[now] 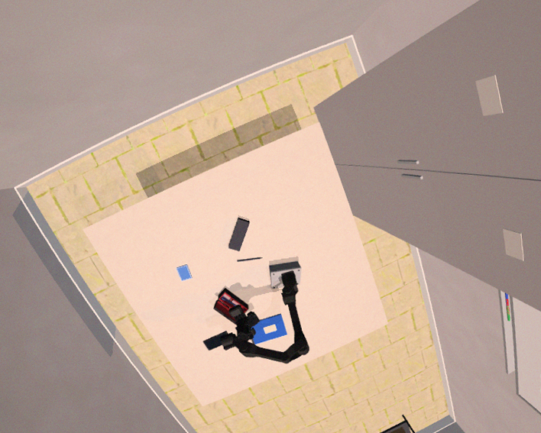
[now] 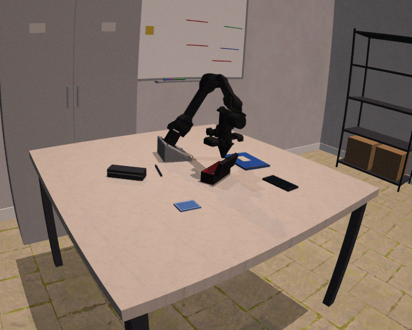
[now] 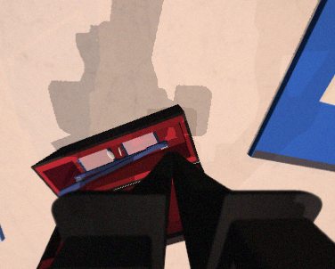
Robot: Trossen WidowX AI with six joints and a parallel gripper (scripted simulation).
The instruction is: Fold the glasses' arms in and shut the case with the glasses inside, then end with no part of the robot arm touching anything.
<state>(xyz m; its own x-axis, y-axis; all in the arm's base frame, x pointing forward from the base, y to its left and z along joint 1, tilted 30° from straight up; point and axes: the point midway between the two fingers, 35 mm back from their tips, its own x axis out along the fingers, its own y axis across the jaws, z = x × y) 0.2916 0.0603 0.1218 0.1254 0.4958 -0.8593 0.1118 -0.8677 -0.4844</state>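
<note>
End effector (image 3: 175,166): fingers fully closed, empty, tips at the case lid's edge. Glasses (image 3: 117,156): arms folded, lying inside the red-lined case (image 2: 217,169). Lid part-raised; closing and withdrawal remain. Blue book (image 2: 248,160) just beside the case; counter (image 2: 144,240) edges well apart from it.

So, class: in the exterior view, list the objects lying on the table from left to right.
Black box → pen → small blue card → open glasses case → blue book → black phone.
</note>
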